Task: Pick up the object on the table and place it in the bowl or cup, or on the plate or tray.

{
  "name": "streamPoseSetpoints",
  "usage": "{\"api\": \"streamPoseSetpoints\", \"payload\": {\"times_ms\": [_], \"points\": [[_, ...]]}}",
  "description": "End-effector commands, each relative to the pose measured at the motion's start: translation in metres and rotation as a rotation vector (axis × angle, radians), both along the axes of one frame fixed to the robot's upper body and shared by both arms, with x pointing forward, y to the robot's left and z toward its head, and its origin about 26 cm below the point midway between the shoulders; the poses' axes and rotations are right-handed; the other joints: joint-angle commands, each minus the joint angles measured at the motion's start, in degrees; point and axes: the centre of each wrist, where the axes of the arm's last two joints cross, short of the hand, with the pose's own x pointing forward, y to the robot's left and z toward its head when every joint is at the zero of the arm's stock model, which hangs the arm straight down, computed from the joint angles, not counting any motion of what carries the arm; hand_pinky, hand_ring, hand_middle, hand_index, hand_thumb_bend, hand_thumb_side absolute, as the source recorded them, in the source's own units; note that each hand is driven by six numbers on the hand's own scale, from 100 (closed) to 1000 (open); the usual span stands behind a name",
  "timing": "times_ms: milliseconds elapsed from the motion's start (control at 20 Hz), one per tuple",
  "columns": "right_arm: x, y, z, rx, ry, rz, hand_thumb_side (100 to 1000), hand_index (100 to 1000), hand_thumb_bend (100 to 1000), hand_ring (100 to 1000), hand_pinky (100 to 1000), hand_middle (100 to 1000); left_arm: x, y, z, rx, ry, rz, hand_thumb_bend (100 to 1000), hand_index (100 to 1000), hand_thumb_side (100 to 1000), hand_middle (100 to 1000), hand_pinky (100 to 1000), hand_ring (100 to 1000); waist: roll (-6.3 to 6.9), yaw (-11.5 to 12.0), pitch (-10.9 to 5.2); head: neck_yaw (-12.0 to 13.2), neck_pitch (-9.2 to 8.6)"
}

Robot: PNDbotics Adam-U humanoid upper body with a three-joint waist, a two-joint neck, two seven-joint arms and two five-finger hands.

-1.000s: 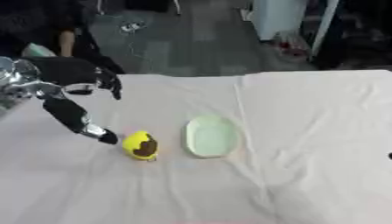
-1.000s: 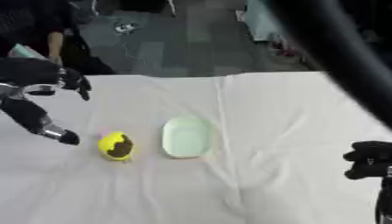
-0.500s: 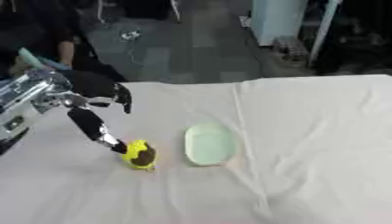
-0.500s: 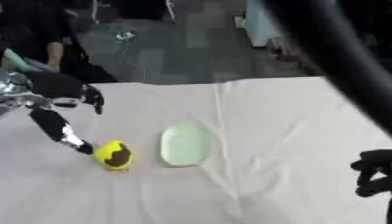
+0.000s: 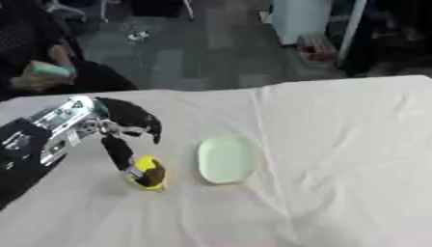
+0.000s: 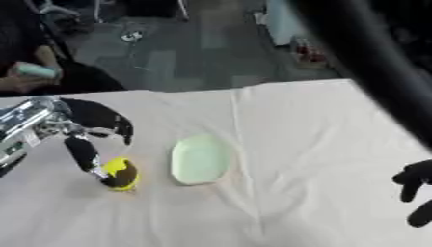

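Black left hand [image 5: 127, 126] reaching in from left, one long digit angled down, tip touching small round yellow object with dark patch [image 5: 148, 172] on white cloth-covered table [image 5: 337, 144]; other fingers curled above, clear of object. Pale green oval plate [image 5: 224, 159] just right of object, apart. Black right hand [image 6: 415, 193] at right edge; finger state unclear.

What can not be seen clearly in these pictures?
- Yellow object: blurred; its dark patch cannot be identified, and the left hand covers its near-left side.
- Left hand's contact with it: cannot tell touching from grasping.
- Right hand: cut off by the right eye view's edge.
- Green plate: depth unclear.
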Motion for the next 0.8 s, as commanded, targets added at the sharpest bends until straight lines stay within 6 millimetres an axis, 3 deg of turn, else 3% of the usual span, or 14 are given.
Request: {"api": "streamPoseSetpoints", "payload": {"times_ms": [50, 250, 500, 650, 750, 800], "points": [[0.002, -0.006, 0.012, -0.020, -0.025, 0.014, 1000, 350, 253, 500, 254, 587, 0.000, 0.001, 0.006, 0.054, 0.007, -0.010, 713, 836, 669, 853, 814, 896, 0.03, -0.20, -0.49, 1.19, 0.04], [0.003, -0.011, 0.015, -0.022, -0.024, 0.021, 1000, 347, 254, 502, 255, 587, -0.003, 0.000, -0.002, 0.104, 0.058, -0.011, 818, 845, 540, 859, 820, 903, 0.07, -0.43, -0.56, 1.68, 0.05], [0.003, -0.015, 0.016, -0.024, -0.024, 0.014, 1000, 339, 253, 504, 256, 587, -0.006, -0.001, -0.011, 0.167, 0.084, -0.032, 858, 875, 510, 863, 815, 894, 0.03, -0.28, -0.39, 1.21, 0.51], [0.003, -0.014, 0.015, -0.025, -0.021, 0.013, 1000, 352, 253, 504, 255, 590, -0.008, -0.004, -0.013, 0.191, 0.045, -0.071, 819, 951, 484, 769, 792, 738, -0.13, -0.31, -0.26, 1.52, 0.92], [0.003, -0.014, 0.015, -0.021, -0.019, 0.011, 1000, 348, 252, 504, 255, 590, -0.009, -0.007, -0.014, 0.213, 0.000, -0.101, 800, 963, 472, 730, 722, 661, -0.19, -0.40, -0.23, 1.72, 1.03], [0.003, -0.014, 0.015, -0.023, -0.018, 0.009, 1000, 338, 250, 505, 255, 590, -0.009, -0.007, -0.014, 0.223, -0.026, -0.112, 761, 952, 465, 658, 527, 547, -0.20, -0.41, -0.22, 1.91, 1.07]]}}
